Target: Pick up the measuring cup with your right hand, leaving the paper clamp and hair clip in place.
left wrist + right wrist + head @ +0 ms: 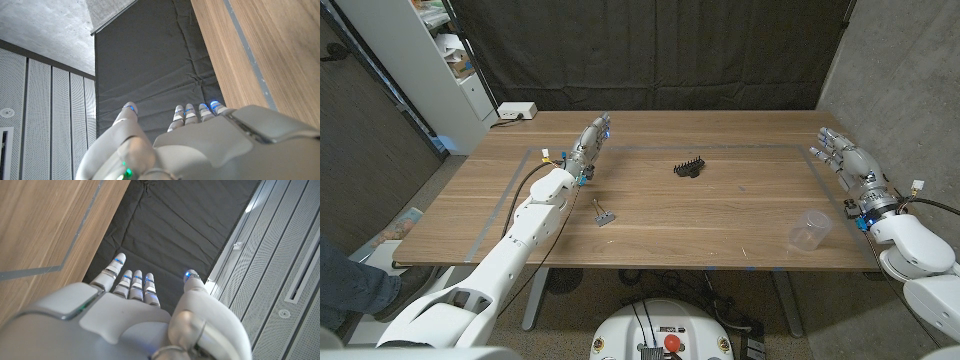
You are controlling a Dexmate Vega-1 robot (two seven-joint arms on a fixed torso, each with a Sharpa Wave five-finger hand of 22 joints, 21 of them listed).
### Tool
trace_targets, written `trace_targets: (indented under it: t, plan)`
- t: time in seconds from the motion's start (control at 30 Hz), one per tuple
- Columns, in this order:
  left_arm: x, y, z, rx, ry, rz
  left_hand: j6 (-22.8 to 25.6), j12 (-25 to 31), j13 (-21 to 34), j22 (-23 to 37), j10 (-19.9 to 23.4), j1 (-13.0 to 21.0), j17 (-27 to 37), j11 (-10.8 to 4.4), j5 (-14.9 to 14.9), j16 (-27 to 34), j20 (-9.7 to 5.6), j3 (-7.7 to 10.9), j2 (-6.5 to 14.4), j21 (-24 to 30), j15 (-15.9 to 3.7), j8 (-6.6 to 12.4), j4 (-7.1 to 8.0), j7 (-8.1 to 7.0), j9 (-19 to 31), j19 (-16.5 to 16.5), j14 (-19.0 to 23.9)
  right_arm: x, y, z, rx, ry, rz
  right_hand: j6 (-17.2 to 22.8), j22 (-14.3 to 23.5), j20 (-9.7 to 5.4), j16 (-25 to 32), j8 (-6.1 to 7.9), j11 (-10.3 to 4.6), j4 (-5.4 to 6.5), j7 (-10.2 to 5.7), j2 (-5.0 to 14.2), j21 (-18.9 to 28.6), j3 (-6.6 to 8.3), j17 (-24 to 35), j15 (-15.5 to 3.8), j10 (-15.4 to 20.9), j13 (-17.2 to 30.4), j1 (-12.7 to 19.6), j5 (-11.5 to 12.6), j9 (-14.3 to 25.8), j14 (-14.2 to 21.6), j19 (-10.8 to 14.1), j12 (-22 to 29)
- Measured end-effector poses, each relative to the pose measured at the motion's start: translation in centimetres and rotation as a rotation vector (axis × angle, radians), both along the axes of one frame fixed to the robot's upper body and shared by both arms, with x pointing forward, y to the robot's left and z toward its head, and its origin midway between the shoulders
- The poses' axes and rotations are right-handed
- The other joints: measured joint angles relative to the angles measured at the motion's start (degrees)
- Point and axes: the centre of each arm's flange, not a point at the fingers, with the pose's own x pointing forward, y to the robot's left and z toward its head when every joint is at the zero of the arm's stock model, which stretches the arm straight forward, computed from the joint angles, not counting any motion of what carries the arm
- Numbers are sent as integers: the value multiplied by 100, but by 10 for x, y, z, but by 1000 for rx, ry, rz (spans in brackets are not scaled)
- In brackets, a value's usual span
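Note:
A clear plastic measuring cup [809, 231] stands upright near the table's front right corner. My right hand [842, 156] is at the right edge, well behind the cup, fingers stretched out and apart, holding nothing; the same hand [145, 315] has nothing in it in the right wrist view. A black hair clip [688, 167] lies mid-table. A small paper clamp [603, 213] with a metal handle lies left of centre toward the front. My left hand [590, 140] is at the back left, fingers extended, and the left hand [195, 140] holds nothing in the left wrist view.
Grey tape lines [650, 148] mark a rectangle on the wooden table [720, 215]. A white power strip [515, 112] sits at the back left corner. A white shelf [430, 60] stands at the left, a black curtain behind, and a concrete wall at the right.

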Motion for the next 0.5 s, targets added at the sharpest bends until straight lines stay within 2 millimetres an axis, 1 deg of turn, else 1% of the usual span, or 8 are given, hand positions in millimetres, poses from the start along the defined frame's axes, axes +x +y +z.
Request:
trace_targets:
  t: [0.5]
  plan:
    - [1,-3,1,0,-1,-3,0,0,0,0,0,0,0,0,0,0,0,-24,0,-42,0,0,-24,0,0,0,0,-9,-11,-9,16,9,-31,32,0,0,0,0,0,0,-32,0,0,0,0,2,0,0,0,0,0,2,0,0]
